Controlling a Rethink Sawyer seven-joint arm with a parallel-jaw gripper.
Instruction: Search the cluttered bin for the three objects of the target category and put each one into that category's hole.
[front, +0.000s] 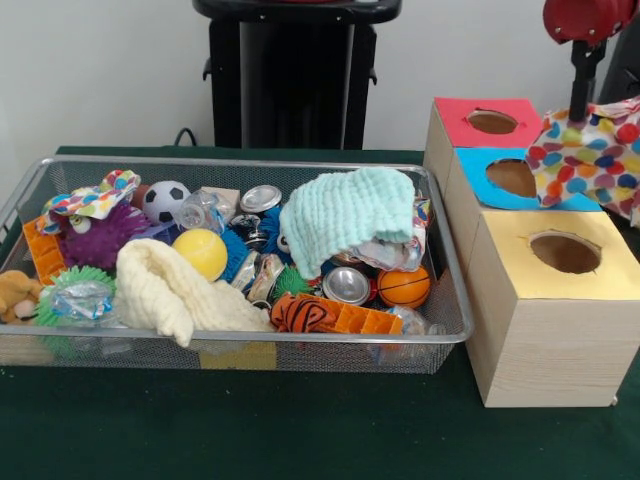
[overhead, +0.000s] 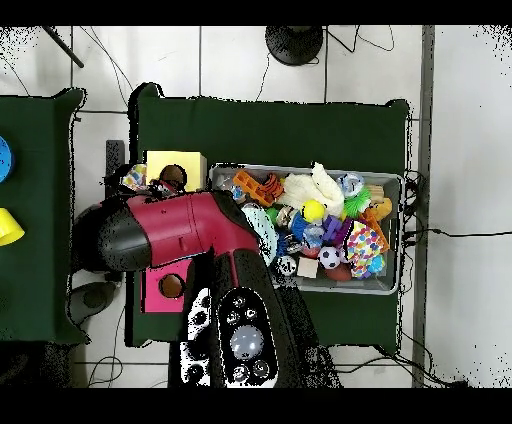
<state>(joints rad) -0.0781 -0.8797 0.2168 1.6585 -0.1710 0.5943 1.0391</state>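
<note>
The wire-mesh bin (front: 455, 335) sits left of three wooden boxes; it also shows in the overhead view (overhead: 392, 180). One polka-dot cloth (front: 92, 200) lies on the clutter at the bin's back left, also seen from overhead (overhead: 365, 240). My gripper (front: 580, 116) hangs from the top right, shut on a second polka-dot cloth (front: 590, 155) that hangs over the blue box, just behind the yellow-topped box (front: 520, 235) and its hole (front: 565, 252). From overhead, the arm hides the gripper; the held cloth (overhead: 135, 178) peeks out beside the yellow box (overhead: 180, 160). A third dotted cloth shows partly, under the mint cloth.
A blue-topped box (front: 480, 185) and a red-topped box (front: 460, 112) stand behind the yellow one. In the bin are a mint waffle cloth (front: 350, 210), a cream fluffy cloth (front: 170, 290), balls, crushed cans and soft toys. The black pedestal (front: 295, 70) stands behind.
</note>
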